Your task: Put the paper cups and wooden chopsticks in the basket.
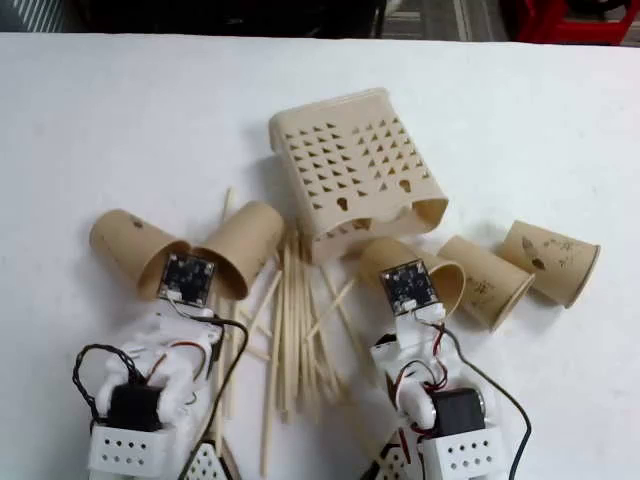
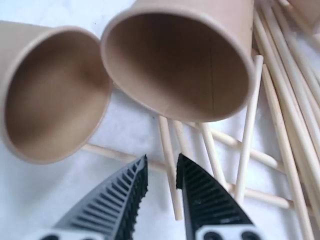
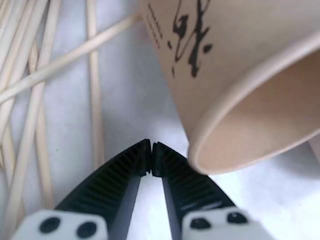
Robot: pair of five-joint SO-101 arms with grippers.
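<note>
White table (image 1: 120, 120), basket (image 1: 355, 165), paper cups (image 1: 245, 245), chopsticks (image 1: 295, 320)

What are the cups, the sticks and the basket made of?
Cups: brown paper, it seems; matte, with a thin rolled rim and a side seam.
Sticks: pale bare wood, probably; slim, unpainted.
Basket: likely cream plastic, smooth, with moulded triangle holes.
</note>
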